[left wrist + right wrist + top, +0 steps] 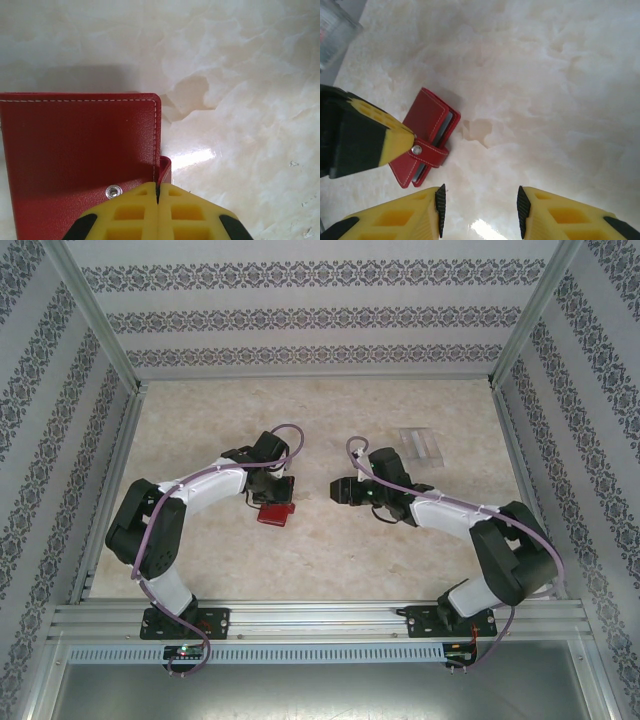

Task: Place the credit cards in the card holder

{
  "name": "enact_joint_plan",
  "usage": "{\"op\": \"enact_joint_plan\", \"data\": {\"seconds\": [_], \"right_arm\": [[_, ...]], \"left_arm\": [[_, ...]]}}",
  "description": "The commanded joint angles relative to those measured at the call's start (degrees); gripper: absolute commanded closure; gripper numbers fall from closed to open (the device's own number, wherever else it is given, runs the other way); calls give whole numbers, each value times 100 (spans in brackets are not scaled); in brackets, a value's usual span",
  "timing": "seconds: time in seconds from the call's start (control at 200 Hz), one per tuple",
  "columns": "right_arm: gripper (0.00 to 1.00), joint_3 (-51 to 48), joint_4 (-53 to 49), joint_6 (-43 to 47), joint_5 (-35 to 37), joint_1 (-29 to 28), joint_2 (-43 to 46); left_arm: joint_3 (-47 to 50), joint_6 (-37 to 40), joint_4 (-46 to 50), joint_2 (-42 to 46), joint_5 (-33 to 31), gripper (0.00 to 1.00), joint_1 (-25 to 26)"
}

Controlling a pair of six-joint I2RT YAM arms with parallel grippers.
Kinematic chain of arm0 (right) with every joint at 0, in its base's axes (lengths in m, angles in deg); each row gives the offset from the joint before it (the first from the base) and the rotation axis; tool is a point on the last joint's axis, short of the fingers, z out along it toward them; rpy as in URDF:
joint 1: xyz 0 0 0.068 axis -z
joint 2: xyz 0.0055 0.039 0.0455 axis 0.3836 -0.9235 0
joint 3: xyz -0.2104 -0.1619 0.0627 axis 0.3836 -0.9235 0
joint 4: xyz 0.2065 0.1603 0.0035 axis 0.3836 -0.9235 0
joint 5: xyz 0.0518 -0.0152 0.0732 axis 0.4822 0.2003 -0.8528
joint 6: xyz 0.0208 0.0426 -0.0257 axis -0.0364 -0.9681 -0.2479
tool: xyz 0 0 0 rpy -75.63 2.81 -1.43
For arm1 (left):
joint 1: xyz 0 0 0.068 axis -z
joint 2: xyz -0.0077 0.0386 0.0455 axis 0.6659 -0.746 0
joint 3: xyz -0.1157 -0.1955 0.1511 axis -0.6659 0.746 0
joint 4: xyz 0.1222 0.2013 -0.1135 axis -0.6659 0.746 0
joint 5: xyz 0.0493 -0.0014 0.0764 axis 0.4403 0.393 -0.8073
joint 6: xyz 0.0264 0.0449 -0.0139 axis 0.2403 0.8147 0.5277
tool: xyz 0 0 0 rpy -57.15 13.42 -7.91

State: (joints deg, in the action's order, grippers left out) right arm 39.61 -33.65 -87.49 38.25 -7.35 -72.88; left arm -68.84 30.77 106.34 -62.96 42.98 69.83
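The red card holder (275, 514) lies closed on the marble table, left of centre, with bluish-grey pocket edges showing along its side (427, 135). My left gripper (277, 496) stands over it, jaws pressed together (157, 192) on the wallet's red snap strap (166, 170) beside the red cover (80, 150). One of its yellow fingers (375, 140) rests at the snap. My right gripper (340, 490) hangs open (480, 205) to the right of the wallet, nothing between its fingers. The pale translucent credit cards (420, 443) lie flat at the back right, behind the right arm.
Patterned walls with aluminium posts (100, 330) enclose the table on three sides. The arm bases sit on a rail (320, 618) along the near edge. Bare marble tabletop (330, 550) stretches between the two arms and in front of them.
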Motion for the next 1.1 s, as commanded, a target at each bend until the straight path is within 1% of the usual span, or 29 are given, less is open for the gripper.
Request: {"op": "enact_joint_plan", "data": {"seconds": [0.0,0.06,0.115,0.23,0.295,0.415,0.55,0.769,0.999,1.094], "right_arm": [[56,381,-156,-136,-8,-174,-235],[56,552,-146,-197,-81,-285,-407],[56,705,-28,-326,-316,-373,-594],[53,983,348,-1273,-726,-417,-1119],[54,1119,511,-1720,-878,-419,-1528],[57,1221,1190,-2369,-1191,-526,-2138],[57,1281,1880,-2799,-1343,-624,-2417],[57,1421,2163,-3092,-1583,-568,-2660],[58,1483,2348,-3272,-1489,-601,-2947],[61,1560,2378,-3308,-1474,-601,-3036]], "left_arm": [[-84,161,217,203,7,100,34],[-52,177,173,245,25,100,30],[-52,194,170,250,35,100,6],[-14,191,137,224,73,100,-41],[43,172,71,248,128,100,-63],[95,157,20,292,157,100,-78],[142,179,34,342,154,100,-102],[194,179,21,372,178,100,-169],[214,148,-40,387,203,100,-186],[211,161,-40,331,216,100,-189]]}}
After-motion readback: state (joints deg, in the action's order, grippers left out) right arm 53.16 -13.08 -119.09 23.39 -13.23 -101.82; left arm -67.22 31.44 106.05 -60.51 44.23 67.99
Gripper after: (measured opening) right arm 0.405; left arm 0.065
